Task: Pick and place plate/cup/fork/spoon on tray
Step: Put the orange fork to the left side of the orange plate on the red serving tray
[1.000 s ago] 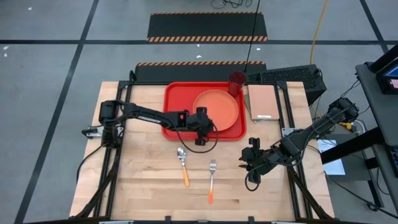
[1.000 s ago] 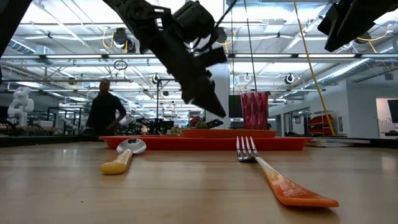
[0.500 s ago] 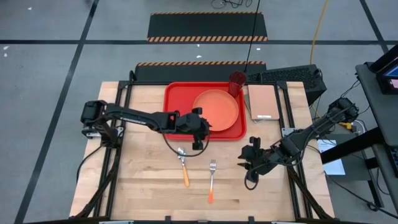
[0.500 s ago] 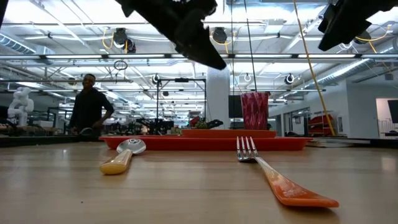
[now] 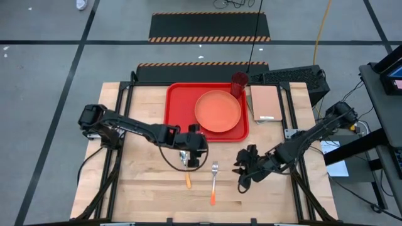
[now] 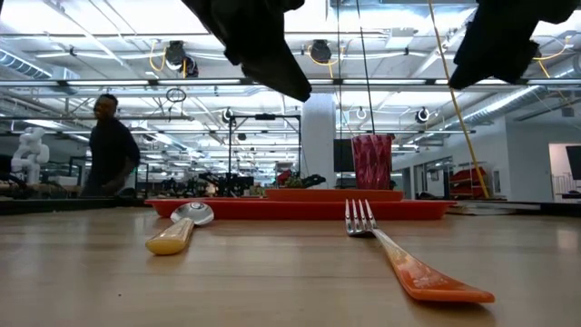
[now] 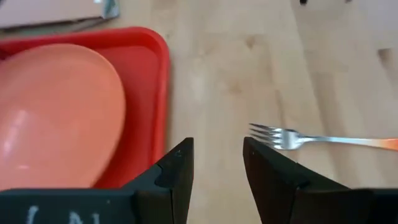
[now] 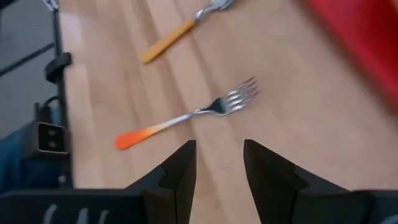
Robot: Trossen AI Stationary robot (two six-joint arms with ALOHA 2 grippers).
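Grey floor (image 5: 50,37) crossed by dark lines, hazard-striped mats (image 5: 210,27) at top centre. Low view: bright ceiling lights (image 6: 172,54), a white column (image 6: 318,141), a person (image 6: 109,150) far left.

Arms: two dark, slender, jointed; black cable is looped beside each wrist
Left gripper (image 7: 214,171): two black angular fingers; faint pale marks are seen on its body
Right gripper (image 8: 217,168): black, matching fingers
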